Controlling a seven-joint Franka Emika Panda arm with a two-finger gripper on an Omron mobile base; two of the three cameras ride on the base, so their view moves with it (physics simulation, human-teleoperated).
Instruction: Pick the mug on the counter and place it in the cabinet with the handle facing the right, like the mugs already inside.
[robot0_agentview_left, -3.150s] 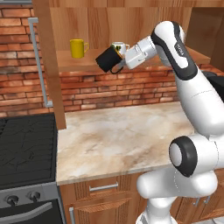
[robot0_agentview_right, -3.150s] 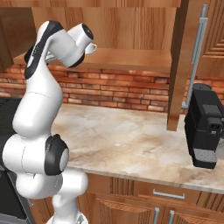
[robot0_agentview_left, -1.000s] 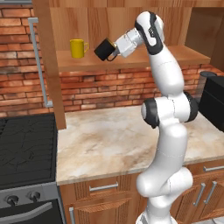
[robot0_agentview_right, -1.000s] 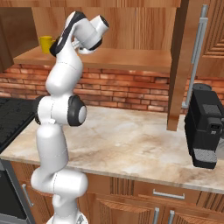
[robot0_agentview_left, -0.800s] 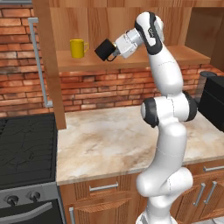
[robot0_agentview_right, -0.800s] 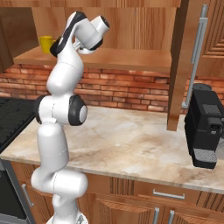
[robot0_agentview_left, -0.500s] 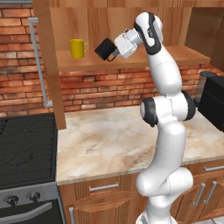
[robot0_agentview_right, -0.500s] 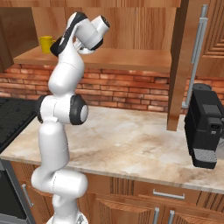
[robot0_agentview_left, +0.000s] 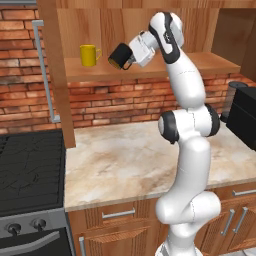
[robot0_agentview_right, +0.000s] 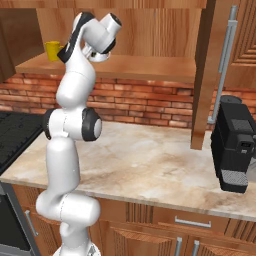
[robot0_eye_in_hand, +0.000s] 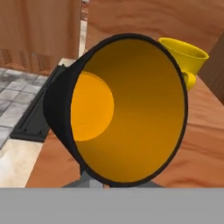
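The pincer (robot0_agentview_left: 131, 55) pinches the mug (robot0_agentview_left: 120, 55), holding it tilted on its side just above the cabinet (robot0_agentview_left: 150, 67) shelf, beside the yellow mug (robot0_agentview_left: 89, 55), probably so its handle can be turned rightward before setting down

The robot is a glossy white arm of rounded, tube-like segments. Dark grey to black round caps mark its joints, largest at the elbow. The wrist ends in a blocky white hand carrying the claw (robot0_agentview_left: 131, 56). No cables or markings can be made out.
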